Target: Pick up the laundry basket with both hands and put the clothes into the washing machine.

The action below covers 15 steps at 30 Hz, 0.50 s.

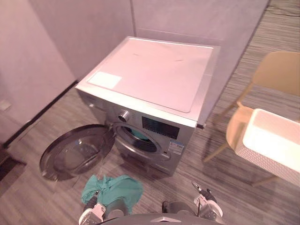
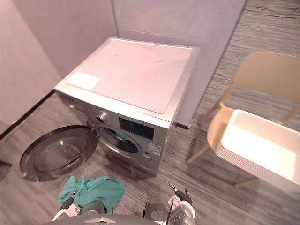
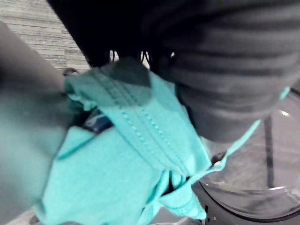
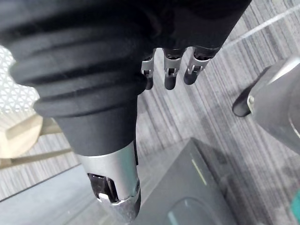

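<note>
Clutching the teal garment [image 1: 117, 190], left robot hand [image 1: 90, 212] hangs near the washing machine [image 1: 150, 79]; right robot hand [image 4: 169, 70] open.

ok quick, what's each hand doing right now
left hand: buried in the crumpled teal cloth garment, open or closed cannot be told
right hand: open, fingers relaxed, holding nothing

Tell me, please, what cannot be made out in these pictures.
- The left hand and its grip: the teal garment drapes over it in the left wrist view.
- The drum of the washing machine: dark in both eye views. A teal scrap shows, but how much lies inside cannot be told.
- The laundry basket: its far end is cut off by the right edge of both eye views.
</note>
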Motion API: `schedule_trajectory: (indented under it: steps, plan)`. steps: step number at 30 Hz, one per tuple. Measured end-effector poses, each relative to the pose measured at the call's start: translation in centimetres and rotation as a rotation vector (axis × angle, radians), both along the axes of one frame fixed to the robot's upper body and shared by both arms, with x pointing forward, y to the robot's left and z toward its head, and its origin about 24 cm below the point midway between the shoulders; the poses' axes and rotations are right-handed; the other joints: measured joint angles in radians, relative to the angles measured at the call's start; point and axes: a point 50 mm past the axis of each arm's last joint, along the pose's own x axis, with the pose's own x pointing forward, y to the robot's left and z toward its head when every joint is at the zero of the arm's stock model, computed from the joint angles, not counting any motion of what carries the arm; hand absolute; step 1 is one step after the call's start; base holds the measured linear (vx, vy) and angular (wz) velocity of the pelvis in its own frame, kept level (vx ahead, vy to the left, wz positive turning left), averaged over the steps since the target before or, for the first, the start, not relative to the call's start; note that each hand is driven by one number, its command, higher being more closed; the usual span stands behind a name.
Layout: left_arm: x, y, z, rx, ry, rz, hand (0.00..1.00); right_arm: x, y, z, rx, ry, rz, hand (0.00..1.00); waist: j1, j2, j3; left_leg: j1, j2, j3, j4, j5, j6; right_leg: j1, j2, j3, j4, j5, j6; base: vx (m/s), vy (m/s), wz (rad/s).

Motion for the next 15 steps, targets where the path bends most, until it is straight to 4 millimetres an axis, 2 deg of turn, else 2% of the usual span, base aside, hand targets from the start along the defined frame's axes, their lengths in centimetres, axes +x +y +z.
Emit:
schedule_trajectory:
  steps: [1,2,3,4,5,7,8,10,11,12,13,15]
  plan:
    - [-0.5,-0.2,-0.1,-0.003,0.015,-0.006,1.0,-1.2,-0.7,-0.5,-0.004,0.047,-0.018,0.0,0.0,0.004,-0.018,0.016,0.001,0.014,-0.045,0.026,-0.033,-0.007,-0.024,0.03,0.014,-0.019,0.033,0.2,0.354,-0.57]
    - [-0.6,-0.4,-0.2,-0.007,0.023,-0.016,1.0,-1.6,-1.0,-0.6,-0.008,0.065,-0.019,0.0,0.0,0.011,-0.023,0.026,-0.003,0.023,-0.065,0.041,-0.058,-0.006,-0.034,0.048,0.017,-0.025,0.048,0.31,0.619,-0.75]
    - [-0.7,-1.0,-0.4,-0.02,0.043,-0.053,1.0,-2.5,-2.0,-0.8,-0.021,0.098,-0.037,0.0,-0.004,0.04,-0.042,0.045,-0.015,0.034,-0.11,0.103,-0.084,-0.005,-0.048,0.075,0.016,-0.039,0.091,0.26,0.591,-0.58]
    - [-0.7,-0.1,-0.4,0.007,0.053,-0.101,1.0,-4.1,-1.7,-1.6,0.013,0.155,-0.074,0.0,-0.014,0.001,-0.058,0.051,-0.073,0.069,-0.095,0.088,-0.141,-0.004,-0.114,0.1,0.014,-0.043,0.139,0.3,0.669,-0.46]
    - [-0.5,0.6,-0.3,0.032,0.057,-0.124,1.0,-5.0,-1.2,-1.9,0.036,0.179,-0.092,0.0,-0.021,-0.017,-0.07,0.05,-0.099,0.081,-0.098,0.076,-0.129,-0.009,-0.143,0.098,-0.007,-0.023,0.159,0.24,0.514,-0.35]
    - [0.5,1.8,0.1,0.09,0.045,-0.207,1.0,-6.9,0.7,-3.0,0.124,0.243,-0.153,0.0,-0.015,-0.067,-0.093,0.048,-0.17,0.155,-0.094,0.043,-0.074,0.005,-0.23,0.116,-0.126,0.089,0.198,0.21,0.458,-0.57]
    - [0.6,1.7,0.1,0.092,0.047,-0.232,1.0,-7.1,0.9,-3.1,0.137,0.251,-0.16,0.0,-0.012,-0.065,-0.091,0.049,-0.179,0.17,-0.092,0.036,-0.063,0.005,-0.241,0.117,-0.148,0.121,0.196,0.15,0.419,-0.66]
    - [1.7,0.3,0.2,0.083,0.02,-0.329,1.0,-7.2,0.5,-3.0,0.134,0.245,-0.185,0.0,-0.018,-0.054,-0.076,0.07,-0.206,0.22,-0.087,0.012,-0.022,-0.008,-0.268,0.113,-0.165,0.228,0.186,0.07,0.355,-0.59]
    - [2.0,-0.1,0.3,0.078,0.009,-0.349,1.0,-7.0,0.4,-3.0,0.13,0.24,-0.184,0.0,-0.015,-0.038,-0.067,0.075,-0.207,0.237,-0.087,0.008,-0.016,-0.024,-0.27,0.11,-0.15,0.246,0.174,0.04,0.294,-0.7]
    - [2.7,-0.7,0.6,0.078,-0.024,-0.376,1.0,-6.5,0.1,-2.8,0.126,0.22,-0.188,0.0,-0.014,-0.041,-0.05,0.095,-0.206,0.272,-0.09,0.004,-0.008,-0.057,-0.268,0.086,-0.1,0.275,0.144,-0.01,0.23,-0.75]
    - [3.4,-0.9,1.0,0.089,-0.06,-0.397,1.0,-6.0,0.0,-2.7,0.125,0.206,-0.187,0.0,-0.011,-0.025,-0.027,0.105,-0.202,0.298,-0.094,0.003,-0.003,-0.1,-0.269,0.023,-0.045,0.292,0.116,-0.04,0.215,-0.77]
    - [4.2,-1.0,1.5,0.105,-0.104,-0.413,1.0,-5.5,0.0,-2.7,0.123,0.195,-0.18,0.0,-0.017,-0.026,-0.015,0.106,-0.19,0.324,-0.107,0.003,0.004,-0.157,-0.268,-0.099,0.028,0.28,0.094,-0.07,0.089,-0.46]
